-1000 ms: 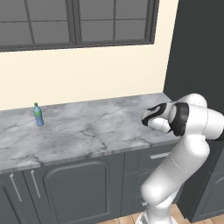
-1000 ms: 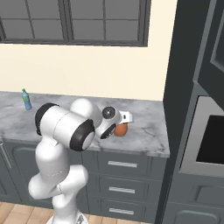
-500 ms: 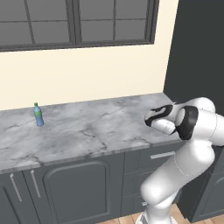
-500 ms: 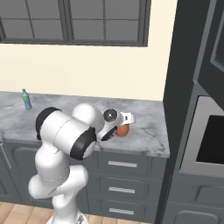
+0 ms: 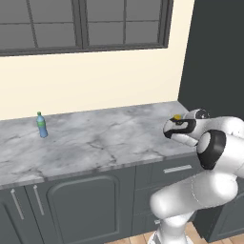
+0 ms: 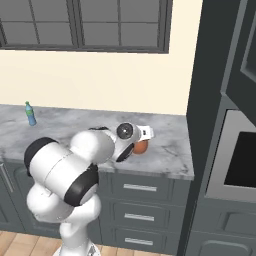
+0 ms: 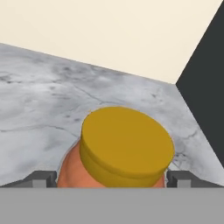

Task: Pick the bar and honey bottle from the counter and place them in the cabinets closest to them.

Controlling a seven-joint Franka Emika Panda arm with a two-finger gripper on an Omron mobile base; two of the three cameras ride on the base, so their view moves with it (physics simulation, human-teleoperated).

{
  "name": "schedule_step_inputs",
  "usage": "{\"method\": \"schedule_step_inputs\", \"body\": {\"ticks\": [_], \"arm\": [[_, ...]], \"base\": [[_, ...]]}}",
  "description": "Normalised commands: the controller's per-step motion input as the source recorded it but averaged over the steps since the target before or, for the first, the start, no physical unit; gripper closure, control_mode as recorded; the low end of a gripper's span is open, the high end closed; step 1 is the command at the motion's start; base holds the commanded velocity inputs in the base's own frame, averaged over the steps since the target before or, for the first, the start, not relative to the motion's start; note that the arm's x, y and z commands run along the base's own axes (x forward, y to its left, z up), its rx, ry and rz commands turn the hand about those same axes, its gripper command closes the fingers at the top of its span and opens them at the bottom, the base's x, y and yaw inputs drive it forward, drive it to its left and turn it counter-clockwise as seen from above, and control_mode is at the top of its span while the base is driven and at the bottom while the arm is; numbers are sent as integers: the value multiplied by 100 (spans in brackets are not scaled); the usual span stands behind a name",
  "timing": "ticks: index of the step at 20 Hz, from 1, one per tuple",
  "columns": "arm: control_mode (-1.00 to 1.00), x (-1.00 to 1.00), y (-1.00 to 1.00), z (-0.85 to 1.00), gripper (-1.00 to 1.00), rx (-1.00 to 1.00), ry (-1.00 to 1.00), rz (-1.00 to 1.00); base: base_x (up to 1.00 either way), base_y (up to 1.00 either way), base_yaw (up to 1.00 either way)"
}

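The honey bottle [image 7: 124, 146], squat and orange-brown with a yellow cap, is held upright over the marbled counter [image 7: 39, 96] near its right end. My gripper [image 7: 112, 177] is closed on the bottle, one dark fingertip on each side of its body, with both gripping it. From the left base view the hand [image 5: 180, 127] hides all of the honey bottle [image 5: 177, 116] but its cap. From the right base view the honey bottle [image 6: 141, 147] peeks out below the gripper [image 6: 143, 136]. Dark wall cabinets [image 5: 124, 24] hang above the counter [image 5: 95, 143]. The bar is out of view.
A slim blue bottle [image 5: 42, 125] stands far left on the counter [image 6: 170, 155], also visible as the blue bottle [image 6: 31, 114]. A tall dark unit with an oven [image 6: 240, 165] closes off the right end. Drawers [image 6: 140, 187] sit below.
The hand has crept slightly forward with the honey bottle while the elbow sank lower. The bottle has moved slightly with the hand.
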Motion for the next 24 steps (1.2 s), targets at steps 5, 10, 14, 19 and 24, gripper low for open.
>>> {"method": "schedule_step_inputs", "body": {"ticks": [5,10,14,19,24], "arm": [[-100,-28,13,70,100,0,4,2],[-100,-39,8,66,100,0,4,0],[-100,-53,1,61,100,0,2,0],[-100,-58,0,62,100,0,1,1],[-100,-68,0,57,100,0,-1,2]], "base": [[0,0,0],[0,0,0],[0,0,0],[0,0,0],[0,0,0]]}}
